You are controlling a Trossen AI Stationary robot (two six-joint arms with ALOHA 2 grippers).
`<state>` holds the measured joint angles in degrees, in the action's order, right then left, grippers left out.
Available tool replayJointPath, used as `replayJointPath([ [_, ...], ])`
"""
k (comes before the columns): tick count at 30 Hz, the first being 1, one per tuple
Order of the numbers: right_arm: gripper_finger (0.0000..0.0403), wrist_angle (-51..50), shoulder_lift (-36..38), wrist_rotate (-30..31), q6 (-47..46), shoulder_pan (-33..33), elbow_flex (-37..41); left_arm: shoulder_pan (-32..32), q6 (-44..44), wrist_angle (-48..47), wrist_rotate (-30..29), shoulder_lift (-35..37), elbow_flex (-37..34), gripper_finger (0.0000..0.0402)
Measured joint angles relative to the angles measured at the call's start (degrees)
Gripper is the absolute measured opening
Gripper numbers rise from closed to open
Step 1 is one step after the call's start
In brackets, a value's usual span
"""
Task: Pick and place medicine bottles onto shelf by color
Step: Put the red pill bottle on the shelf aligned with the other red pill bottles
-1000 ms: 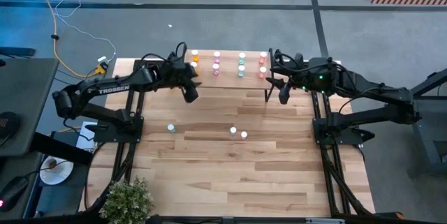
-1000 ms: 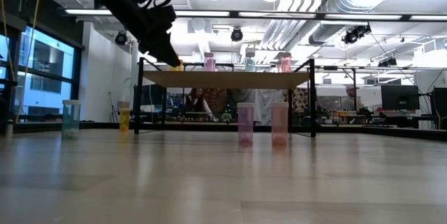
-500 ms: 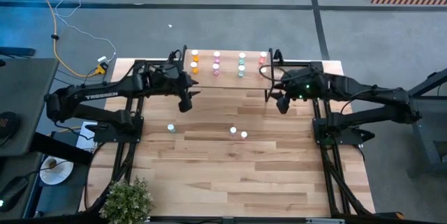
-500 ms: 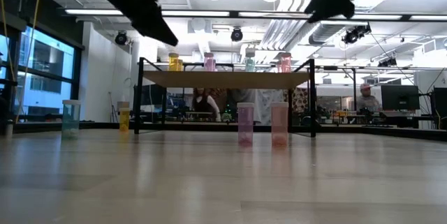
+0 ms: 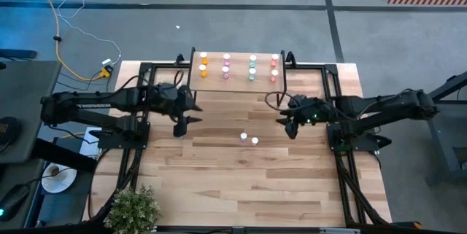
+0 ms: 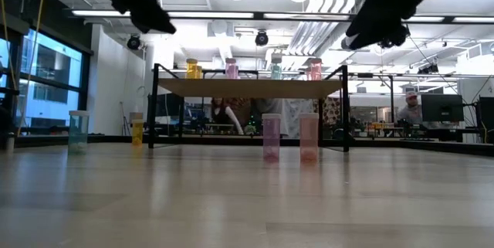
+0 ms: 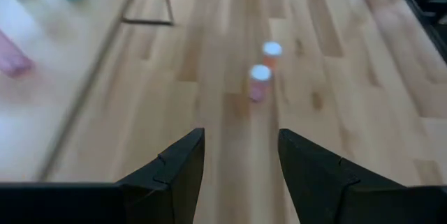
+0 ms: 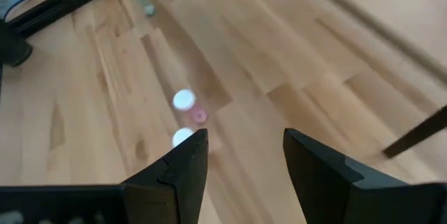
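Observation:
The shelf stands at the table's far middle on thin black legs. Rows of orange, pink, teal and red bottles stand on it. Two white-capped bottles stand on the table in front of the shelf, pinkish in the low view. A teal bottle and an orange one stand further left. My left gripper hovers open near the shelf's left front leg. My right gripper hovers open right of the two bottles.
The shelf's black legs stand on the tabletop between the arms. A potted plant sits at the table's near left corner. Bare wood lies toward the near edge. People show in the room beyond the table.
My left gripper has drawn back from the shelf's left end toward the table's left and near edge. My right gripper has left the shelf's right end, come down and moved toward the near edge, rolling as it went. Both stay open, and no bottle has moved.

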<state>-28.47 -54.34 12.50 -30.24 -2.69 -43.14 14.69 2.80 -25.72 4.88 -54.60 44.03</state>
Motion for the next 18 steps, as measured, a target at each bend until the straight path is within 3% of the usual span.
replayJointPath([
  [7,0.0179,6.4,0.0,3.2,-4.6,-6.7,6.3,-7.0,-7.3,3.7,-2.4,2.4,-5.3,0.0172],
  [18,0.0179,14.8,0.0,9.9,-10.2,-16.8,12.8,-17.9,-16.7,8.4,-14.8,4.9,-10.8,0.0172],
])
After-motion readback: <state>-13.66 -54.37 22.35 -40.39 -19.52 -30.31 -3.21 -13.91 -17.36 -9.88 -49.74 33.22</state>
